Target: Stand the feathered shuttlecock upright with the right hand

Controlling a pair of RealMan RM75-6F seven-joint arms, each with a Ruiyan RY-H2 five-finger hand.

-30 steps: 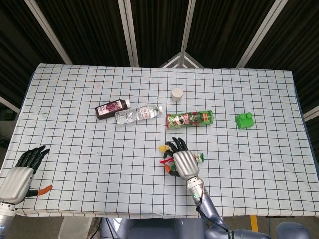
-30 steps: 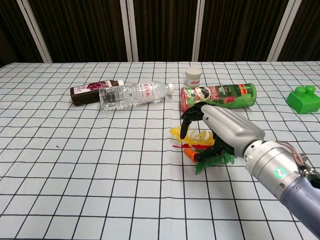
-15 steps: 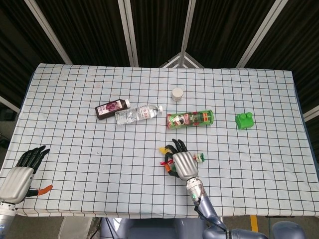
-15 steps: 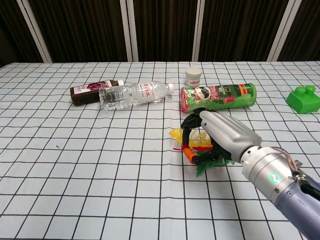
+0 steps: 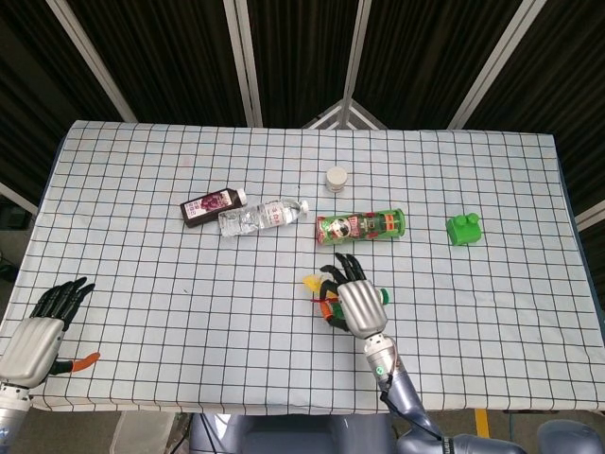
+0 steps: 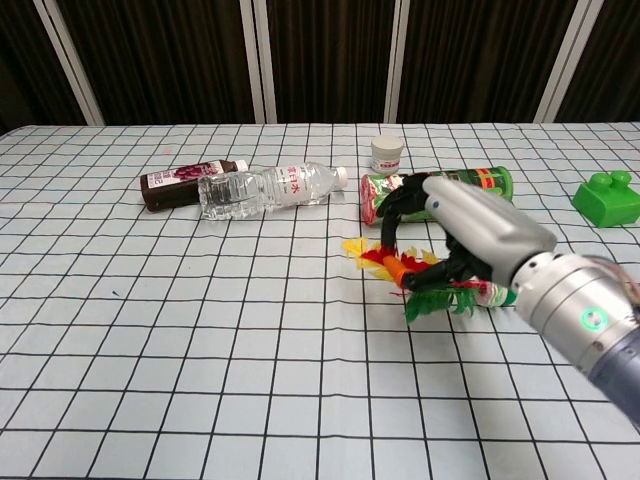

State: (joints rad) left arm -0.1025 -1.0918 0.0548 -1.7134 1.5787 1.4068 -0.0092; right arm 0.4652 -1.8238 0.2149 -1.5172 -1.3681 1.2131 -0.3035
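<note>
Now raised off the checked cloth, frilly multicoloured feathered shuttlecock in the smooth metallic right hand's clasp.

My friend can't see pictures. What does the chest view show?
The right hand grips a colourful feathered shuttlecock above a checked tablecloth. Behind lie a water bottle, a dark bottle, a green can and a small white jar.

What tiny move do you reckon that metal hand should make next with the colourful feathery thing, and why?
Probably tip the wrist so the feathers point up. The right hand grips the feathered shuttlecock just off the table, yet it lies sideways with its feathers fanned toward the left.
</note>
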